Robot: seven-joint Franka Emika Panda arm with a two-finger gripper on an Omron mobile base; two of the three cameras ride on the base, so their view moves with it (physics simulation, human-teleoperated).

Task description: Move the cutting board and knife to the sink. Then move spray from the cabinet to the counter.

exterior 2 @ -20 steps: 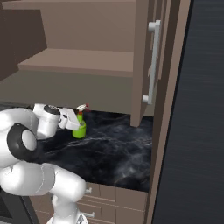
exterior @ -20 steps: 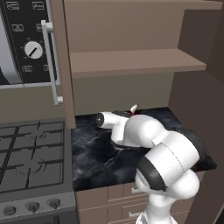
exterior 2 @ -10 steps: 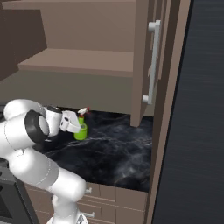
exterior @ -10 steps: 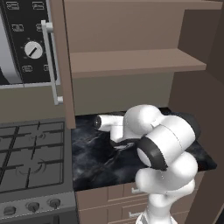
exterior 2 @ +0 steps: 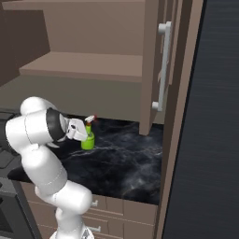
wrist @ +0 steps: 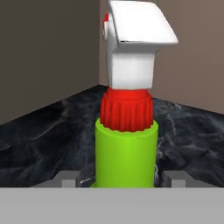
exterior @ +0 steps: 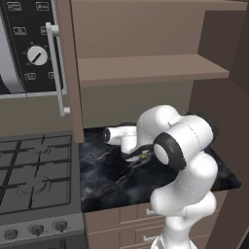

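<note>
Black marble-look counter (exterior 2: pixel 126 163) with white veins runs under the open brown cabinet (exterior: pixel 146 73), above brown drawers with silver handles. Nearest in the hand view, the two finger tips (wrist: pixel 70 179) rise at the bottom edge, one on each side of the spray (wrist: pixel 127 153), and the green body stands upright in the gap between them. Its upper sides sit apart from both tips, with dark counter showing in the narrow spaces, but the jaws are closed on the bottle's wider body below and hold it. Above the green body come the ribbed red neck and the white nozzle head, close to the camera. From the right base view the gripper (exterior 2: pixel 80 133) reaches in from the arm's side at the height of the bottle's upper part, and the spray (exterior 2: pixel 87 140) stands on the counter just past it, its red and white top level with the hand. From the left base view the white arm folds over the counter, and a sliver of green (exterior: pixel 143 156) shows beneath the wrist. Farther back, the cabinet's plain brown shelf (exterior 2: pixel 84 67) lies above the bottle, and the cabinet door (exterior 2: pixel 161 65) hangs open to the right. Off to the left stand a stove (exterior: pixel 34 175) and a dark oven panel (exterior: pixel 29 46) with a dial.
</note>
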